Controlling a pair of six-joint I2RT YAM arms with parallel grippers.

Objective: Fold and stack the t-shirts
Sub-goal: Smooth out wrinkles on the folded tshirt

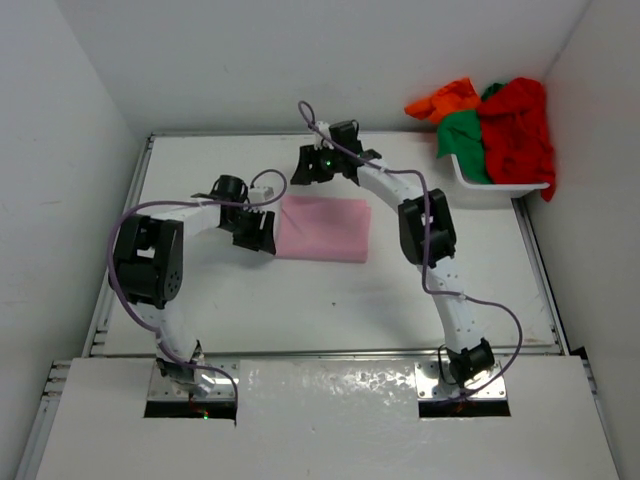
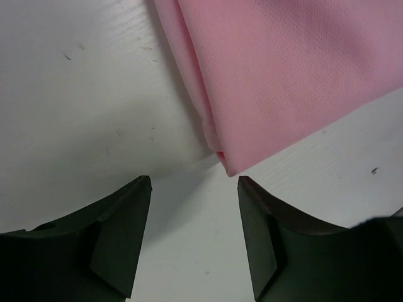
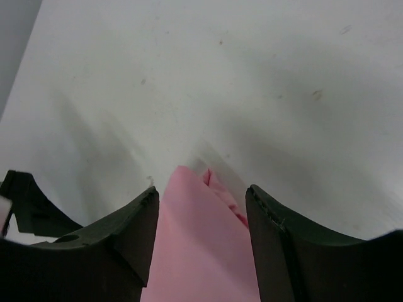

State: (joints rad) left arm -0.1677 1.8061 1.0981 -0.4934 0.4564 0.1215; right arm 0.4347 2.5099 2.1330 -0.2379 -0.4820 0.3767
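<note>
Pink t-shirt lengthwise left-right (folded)

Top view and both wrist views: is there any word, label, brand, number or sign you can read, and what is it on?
None can be read in any view. The pink shirt is plain, with no tag showing. The basket and the table show no lettering.

left arm — elbow folded out to the left, forearm reaching inward; left gripper — jaws standing apart, tips angled downward; right arm — stretched far forward, wrist turned leftward; right gripper — jaws parted, tips low
</note>
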